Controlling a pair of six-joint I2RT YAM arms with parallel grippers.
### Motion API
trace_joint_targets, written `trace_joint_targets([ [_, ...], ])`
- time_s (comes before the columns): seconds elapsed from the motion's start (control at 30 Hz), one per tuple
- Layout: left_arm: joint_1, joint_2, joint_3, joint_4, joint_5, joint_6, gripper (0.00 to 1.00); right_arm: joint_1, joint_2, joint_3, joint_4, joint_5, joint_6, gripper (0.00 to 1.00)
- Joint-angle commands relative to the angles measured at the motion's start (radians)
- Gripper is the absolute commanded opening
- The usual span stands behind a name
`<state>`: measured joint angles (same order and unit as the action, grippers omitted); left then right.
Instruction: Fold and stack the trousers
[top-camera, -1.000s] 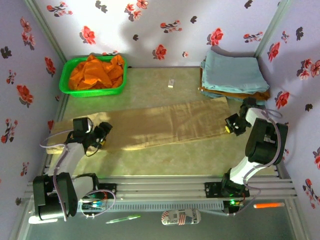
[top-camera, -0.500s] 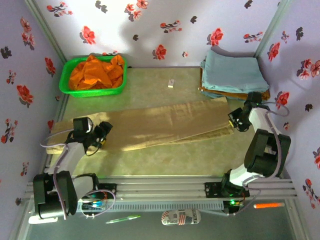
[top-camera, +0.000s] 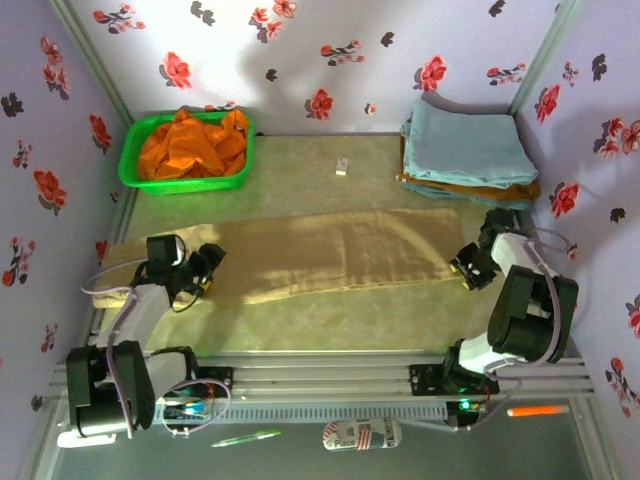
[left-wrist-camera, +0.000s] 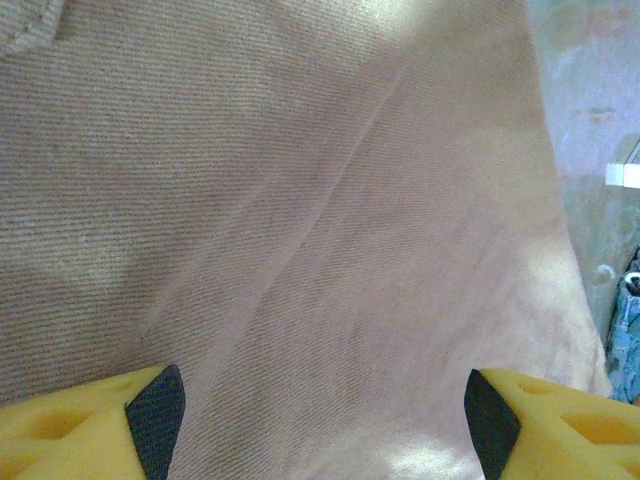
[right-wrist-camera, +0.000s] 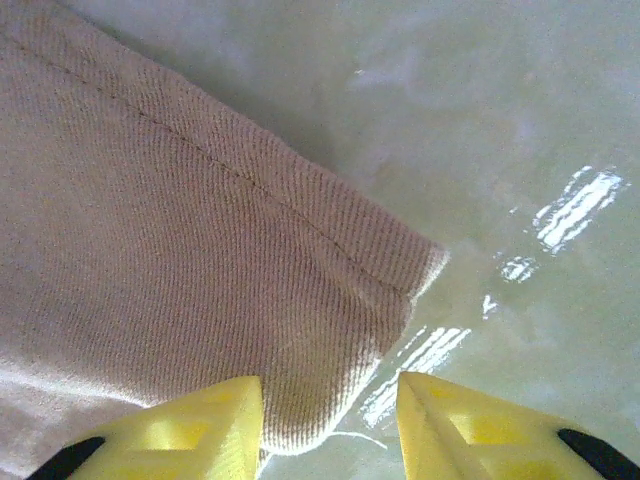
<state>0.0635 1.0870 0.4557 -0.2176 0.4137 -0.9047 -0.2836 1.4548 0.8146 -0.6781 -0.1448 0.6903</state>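
One pair of trousers (top-camera: 330, 255), one basket (top-camera: 185, 185)

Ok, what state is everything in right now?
trousers: laid out flat at full length, not yet folded short.
left gripper: open, over the trousers.
right gripper: open, at the trousers' leg end.
green basket: holding the crumpled orange garment.
pale blue cloth: folded flat.

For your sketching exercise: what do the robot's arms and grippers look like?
The left arm and right arm have white links, black joint housings and thin looping grey cables. The left gripper and right gripper have yellow fingers with black pads.
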Motion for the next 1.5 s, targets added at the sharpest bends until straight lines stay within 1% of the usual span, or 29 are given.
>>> trace_joint_targets([
  [0.0,-0.005,-0.02,0.048,-0.082,0.023,0.045,0.78,0.016,-0.084,0.055,-0.047,0.029,-0.001,0.41],
  [0.07,-0.012,-0.025,0.086,-0.122,0.02,0.065,0.78,0.082,-0.118,0.078,-0.032,0.019,0.016,0.41],
  [0.17,-0.057,-0.006,0.132,-0.148,-0.007,0.076,0.8,0.246,-0.089,0.138,-0.007,0.04,0.042,0.39],
  [0.23,-0.089,0.039,0.149,-0.122,-0.029,0.063,0.8,0.321,-0.011,0.169,0.047,0.017,0.045,0.36],
  [0.33,-0.106,0.145,0.147,-0.018,-0.046,0.013,0.8,0.356,0.159,0.229,0.105,-0.064,0.04,0.27],
  [0.37,-0.106,0.182,0.143,0.023,-0.055,-0.001,0.8,0.355,0.215,0.249,0.107,-0.074,0.035,0.25],
  [0.43,-0.101,0.246,0.14,0.066,-0.088,-0.018,0.79,0.35,0.277,0.262,0.106,-0.056,0.022,0.24],
  [0.5,-0.085,0.296,0.129,0.106,-0.106,-0.019,0.79,0.334,0.289,0.24,0.106,-0.058,0.009,0.24],
  [0.57,-0.054,0.335,0.111,0.137,-0.104,-0.016,0.79,0.308,0.269,0.194,0.111,-0.057,-0.002,0.26],
  [0.67,0.016,0.385,0.088,0.159,-0.074,0.006,0.79,0.251,0.23,0.129,0.099,-0.088,-0.036,0.36],
  [0.77,0.096,0.423,0.076,0.198,-0.015,0.012,0.79,0.196,0.172,0.106,0.055,-0.116,-0.102,0.41],
  [0.83,0.132,0.444,0.091,0.196,-0.013,0.038,0.79,0.16,0.102,0.097,0.053,-0.142,-0.13,0.49],
  [0.9,0.155,0.478,0.135,0.177,0.005,0.061,0.79,0.132,0.031,0.112,0.047,-0.099,-0.138,0.63],
  [0.93,0.156,0.494,0.154,0.178,0.02,0.061,0.79,0.125,0.01,0.128,0.042,-0.07,-0.144,0.68],
  [1.0,0.156,0.514,0.176,0.199,0.06,0.041,0.79,0.115,0.01,0.187,-0.007,0.037,-0.168,0.75],
  [1.03,0.154,0.515,0.18,0.211,0.076,0.034,0.79,0.108,0.026,0.21,-0.034,0.061,-0.179,0.75],
  [1.07,0.151,0.51,0.186,0.205,0.084,0.036,0.79,0.095,0.05,0.222,-0.04,0.057,-0.186,0.76],
  [1.17,0.15,0.476,0.189,0.183,0.085,0.042,0.8,0.077,0.112,0.206,-0.022,-0.018,-0.186,0.77],
  [1.27,0.148,0.437,0.173,0.179,0.087,0.034,0.81,0.084,0.171,0.192,-0.007,-0.075,-0.197,0.81],
  [1.4,0.139,0.375,0.152,0.176,0.092,0.021,0.81,0.097,0.25,0.207,-0.018,-0.043,-0.203,0.81],
  [1.43,0.137,0.362,0.149,0.175,0.091,0.019,0.81,0.098,0.268,0.208,-0.019,-0.049,-0.2,0.8],
  [1.47,0.134,0.348,0.145,0.171,0.091,0.02,0.81,0.103,0.289,0.209,-0.023,-0.055,-0.197,0.77],
])
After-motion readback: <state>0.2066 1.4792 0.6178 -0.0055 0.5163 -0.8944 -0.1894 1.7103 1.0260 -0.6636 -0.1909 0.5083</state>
